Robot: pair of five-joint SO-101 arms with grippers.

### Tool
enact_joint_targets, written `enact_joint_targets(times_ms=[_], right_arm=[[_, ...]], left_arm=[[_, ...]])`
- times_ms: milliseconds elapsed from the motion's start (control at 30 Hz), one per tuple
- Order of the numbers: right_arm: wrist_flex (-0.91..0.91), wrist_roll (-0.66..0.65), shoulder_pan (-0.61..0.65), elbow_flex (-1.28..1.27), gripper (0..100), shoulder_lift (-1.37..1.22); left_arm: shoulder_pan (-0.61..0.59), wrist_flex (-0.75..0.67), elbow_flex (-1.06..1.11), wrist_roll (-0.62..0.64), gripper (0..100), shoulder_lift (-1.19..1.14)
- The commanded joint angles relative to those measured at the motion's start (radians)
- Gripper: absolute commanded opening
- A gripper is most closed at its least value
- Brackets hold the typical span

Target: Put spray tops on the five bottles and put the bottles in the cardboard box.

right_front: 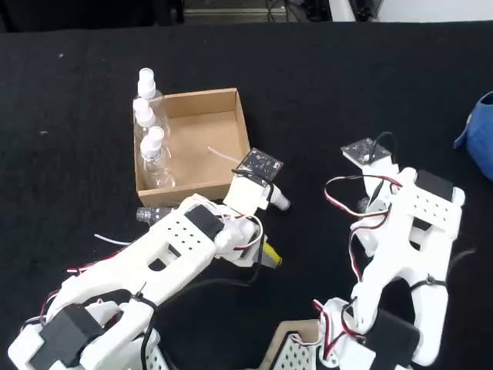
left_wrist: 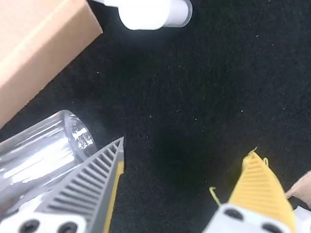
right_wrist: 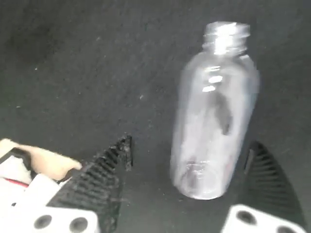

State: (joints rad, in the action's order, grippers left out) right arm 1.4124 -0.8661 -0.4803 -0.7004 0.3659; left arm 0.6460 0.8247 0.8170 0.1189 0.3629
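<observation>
High view: the cardboard box (right_front: 200, 131) stands left of the tabletop's (right_front: 77, 77) middle, toward the far edge, with three capped bottles (right_front: 158, 166) in a row along its left wall. A bare bottle (right_front: 154, 213) lies on its side just outside the box's near wall. A loose spray top (right_front: 279, 203) lies on the tabletop off the box's near right corner. In the left wrist view the left hand (left_wrist: 187, 148) gapes wide, with nothing between its fingers. In the right wrist view the right hand (right_wrist: 190, 145) is spread wide, and a second bare bottle (right_wrist: 214, 111) lies on the tabletop between its fingers, not clamped.
</observation>
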Motion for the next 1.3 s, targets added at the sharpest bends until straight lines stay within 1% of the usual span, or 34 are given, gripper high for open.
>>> enact_joint_targets(times_ms=[0,200,300,367,467,567,633,733,767,800,833,900,967,1033,1067,1167,1267], right_arm=[[0.012,-0.080,-0.068,0.002,33.5,0.064],[-0.144,-0.245,-0.206,-0.105,33.8,0.107],[-0.166,-0.315,-0.267,-0.105,33.9,0.108],[-0.187,-0.353,-0.298,-0.119,33.9,0.107],[-0.273,-0.404,-0.331,-0.180,33.9,0.107],[-0.387,-0.405,-0.330,-0.298,33.7,0.107],[-0.462,-0.381,-0.327,-0.367,33.6,0.107],[-0.520,-0.353,-0.307,-0.415,31.9,0.108],[-0.520,-0.354,-0.304,-0.421,28.8,0.108],[-0.519,-0.354,-0.301,-0.424,23.7,0.108],[-0.522,-0.354,-0.301,-0.421,16.8,0.108],[-0.522,-0.347,-0.310,-0.395,0.2,0.117],[-0.489,-0.318,-0.334,-0.335,4.6,0.117],[-0.422,-0.305,-0.368,-0.260,0.5,0.117],[-0.377,-0.308,-0.385,-0.220,1.7,0.117],[-0.288,-0.393,-0.457,-0.136,1.0,0.113],[-0.275,-0.512,-0.529,-0.131,2.1,0.108]], left_arm=[[-0.004,-0.018,-0.015,0.006,24,0.040],[-0.004,-0.018,-0.015,0.002,24,0.035],[-0.004,-0.020,-0.015,0.002,24,0.031],[-0.005,-0.020,-0.015,0.002,24,0.031],[-0.005,-0.020,-0.015,0.002,24,0.031],[-0.005,-0.020,-0.015,0.002,24,0.031],[-0.005,-0.020,-0.015,0.000,24,0.031],[-0.005,-0.020,-0.015,0.000,24,0.031],[-0.005,-0.020,-0.015,0.000,24,0.031],[-0.005,-0.020,-0.013,0.000,24,0.031],[-0.005,-0.020,-0.013,0.000,24,0.031],[-0.005,-0.020,-0.013,0.000,24,0.031],[-0.005,-0.020,-0.013,0.000,24,0.031],[-0.005,-0.020,-0.013,0.000,24,0.031],[-0.005,-0.020,-0.013,0.000,24,0.031],[-0.005,-0.020,-0.013,0.000,24,0.031],[-0.005,-0.020,-0.013,0.000,24,0.029]])
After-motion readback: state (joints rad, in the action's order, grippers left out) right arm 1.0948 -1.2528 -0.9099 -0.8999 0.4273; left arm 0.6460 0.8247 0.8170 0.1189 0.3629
